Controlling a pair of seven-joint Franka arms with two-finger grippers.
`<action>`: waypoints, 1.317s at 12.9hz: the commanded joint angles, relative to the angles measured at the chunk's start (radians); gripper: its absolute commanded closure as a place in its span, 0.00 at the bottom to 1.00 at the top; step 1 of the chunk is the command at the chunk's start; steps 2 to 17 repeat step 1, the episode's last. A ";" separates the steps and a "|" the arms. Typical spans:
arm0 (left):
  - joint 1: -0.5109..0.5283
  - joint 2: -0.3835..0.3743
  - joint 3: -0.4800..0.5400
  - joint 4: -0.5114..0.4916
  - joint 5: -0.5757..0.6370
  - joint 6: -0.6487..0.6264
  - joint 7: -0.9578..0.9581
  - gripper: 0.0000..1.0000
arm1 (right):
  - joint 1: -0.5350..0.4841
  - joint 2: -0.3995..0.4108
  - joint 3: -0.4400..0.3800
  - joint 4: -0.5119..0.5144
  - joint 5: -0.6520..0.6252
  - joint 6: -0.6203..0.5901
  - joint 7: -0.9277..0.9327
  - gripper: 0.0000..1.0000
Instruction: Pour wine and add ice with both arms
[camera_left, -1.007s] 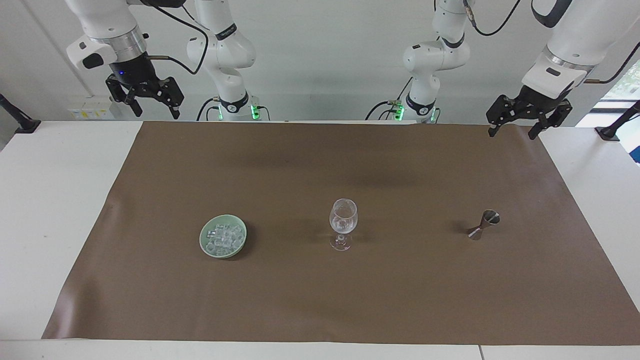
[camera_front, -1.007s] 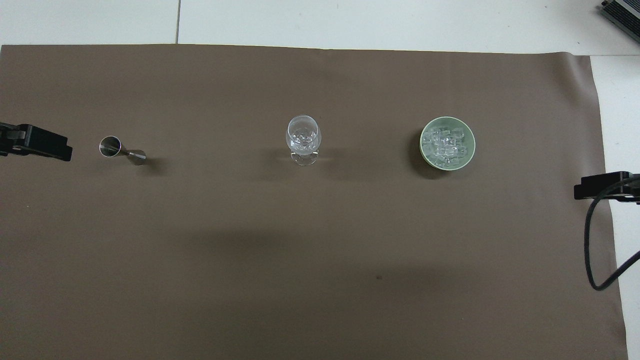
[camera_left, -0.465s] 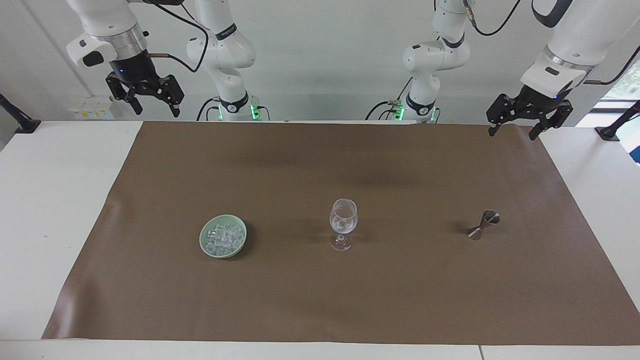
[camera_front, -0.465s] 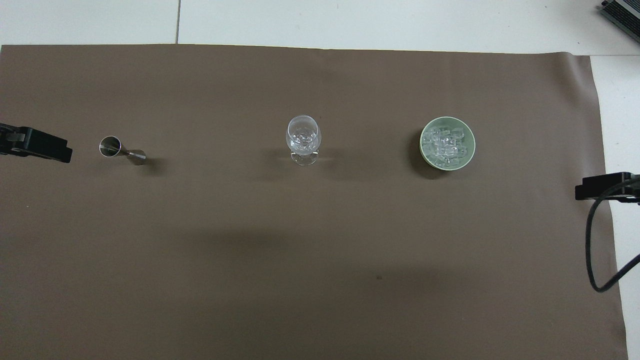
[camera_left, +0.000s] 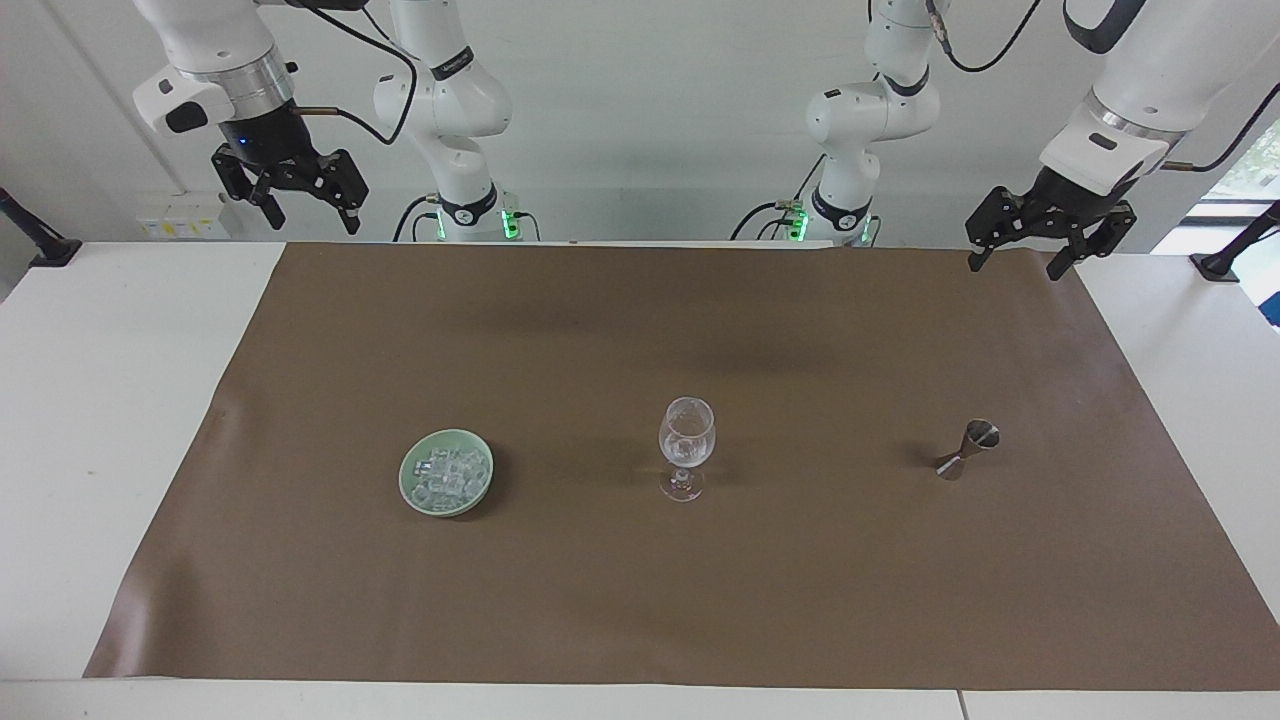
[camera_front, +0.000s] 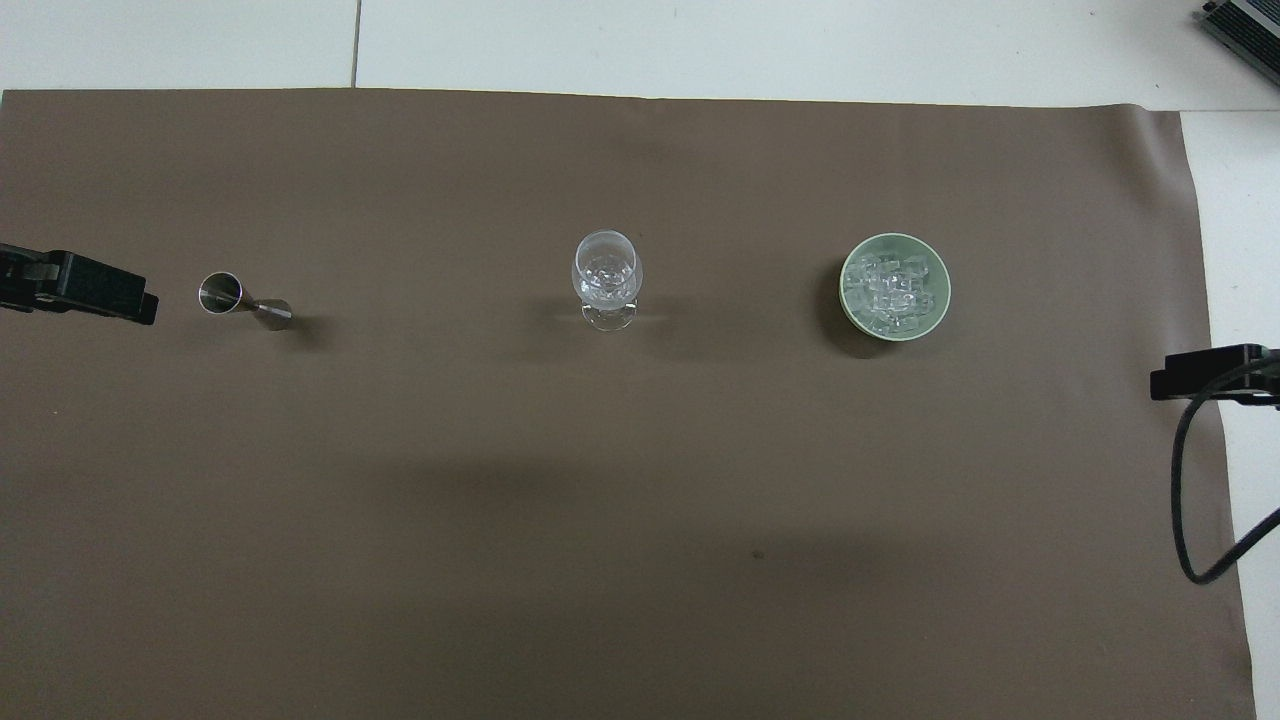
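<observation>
A clear wine glass (camera_left: 686, 440) stands upright at the mat's middle, also in the overhead view (camera_front: 606, 272); small clear pieces show low in its bowl. The ice (camera_left: 448, 474) lies heaped in a pale green dish (camera_left: 407, 470) toward the right arm's end; the overhead view shows the ice (camera_front: 893, 290) and the dish (camera_front: 846, 285) too. A small metal jigger (camera_left: 968, 450) stands toward the left arm's end. My right gripper (camera_left: 312, 225) hangs open and empty high over the mat's short edge. My left gripper (camera_left: 1013, 268) hangs open and empty over the mat's edge by its base.
A brown mat (camera_left: 640, 620) covers most of the white table (camera_left: 110, 400). The jigger (camera_front: 243, 301) lies close to the left gripper's fingers (camera_front: 110, 297) in the overhead view. A black cable (camera_front: 1185, 480) loops below the right gripper's fingers (camera_front: 1200, 372).
My left gripper has shifted a little toward the table's middle. My right gripper has not moved. The glass, dish and jigger have not moved.
</observation>
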 joint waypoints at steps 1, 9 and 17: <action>-0.011 -0.017 0.016 -0.014 -0.008 -0.012 -0.012 0.00 | -0.013 -0.010 0.002 0.003 0.015 -0.016 -0.026 0.00; -0.011 -0.017 0.016 -0.014 -0.008 -0.012 -0.012 0.00 | -0.013 -0.010 0.002 0.003 0.015 -0.016 -0.026 0.00; -0.011 -0.017 0.016 -0.014 -0.008 -0.012 -0.012 0.00 | -0.013 -0.010 0.002 0.003 0.015 -0.016 -0.026 0.00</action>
